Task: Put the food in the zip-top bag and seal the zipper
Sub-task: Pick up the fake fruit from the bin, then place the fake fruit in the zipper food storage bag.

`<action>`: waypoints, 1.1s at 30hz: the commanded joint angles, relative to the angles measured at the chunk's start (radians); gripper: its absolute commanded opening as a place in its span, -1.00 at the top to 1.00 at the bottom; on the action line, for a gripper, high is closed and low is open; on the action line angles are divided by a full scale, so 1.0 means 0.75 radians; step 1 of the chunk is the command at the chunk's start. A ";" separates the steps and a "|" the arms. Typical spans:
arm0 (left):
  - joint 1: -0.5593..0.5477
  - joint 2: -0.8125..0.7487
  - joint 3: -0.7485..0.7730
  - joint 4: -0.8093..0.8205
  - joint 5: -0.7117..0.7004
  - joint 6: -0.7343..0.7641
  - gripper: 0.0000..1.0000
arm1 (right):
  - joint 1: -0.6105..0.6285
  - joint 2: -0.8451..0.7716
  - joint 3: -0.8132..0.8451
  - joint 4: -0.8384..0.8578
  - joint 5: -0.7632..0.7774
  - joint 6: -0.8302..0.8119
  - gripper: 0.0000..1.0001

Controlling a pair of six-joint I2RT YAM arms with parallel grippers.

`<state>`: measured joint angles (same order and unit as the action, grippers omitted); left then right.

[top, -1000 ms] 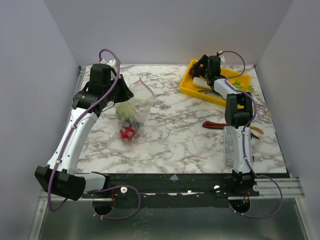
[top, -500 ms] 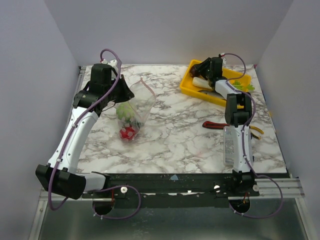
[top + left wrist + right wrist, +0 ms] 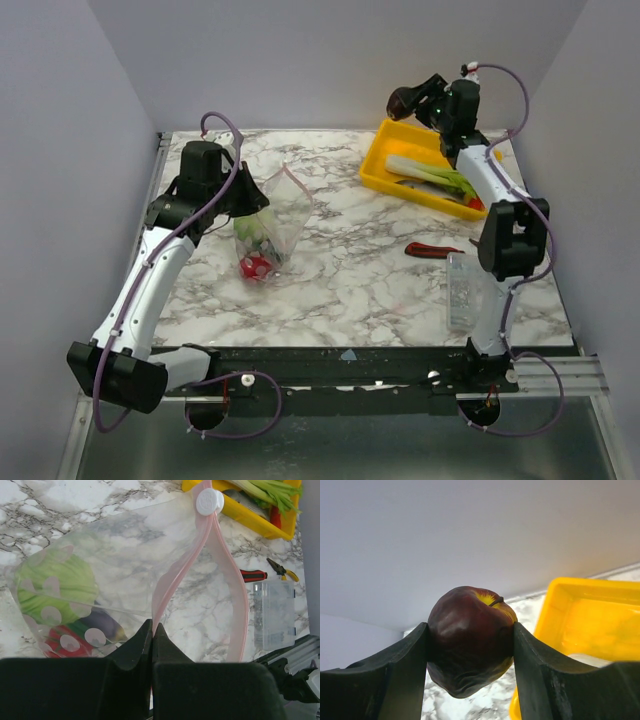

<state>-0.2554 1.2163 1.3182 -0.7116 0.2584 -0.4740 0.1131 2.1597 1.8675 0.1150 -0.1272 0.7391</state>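
Observation:
My left gripper is shut on the pink zipper strip of the clear zip-top bag and holds its mouth open above the table. The left wrist view shows its tips pinching the strip, and a white slider at the far end. Inside the bag lie a green leafy toy, a red one and a dark purple one. My right gripper is shut on a dark red apple, held high above the yellow tray. A white-green leek lies in the tray.
A red utility knife lies on the marble right of centre. A rigid clear compartment box stands near the right arm's base. The walls close in at the back and on both sides.
My right gripper has risen out of the yellow tray with the dark red apple, uncovering the leek. My left gripper has shifted slightly with the bag's mouth.

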 commanded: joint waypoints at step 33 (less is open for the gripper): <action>0.046 -0.070 0.024 0.077 0.077 -0.105 1.00 | 0.941 -0.832 -1.074 1.022 -0.196 -0.760 -0.50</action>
<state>-0.2245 1.1809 1.2995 -0.6674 0.3046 -0.5480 0.8146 1.5005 1.0748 0.8066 -0.2642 0.0986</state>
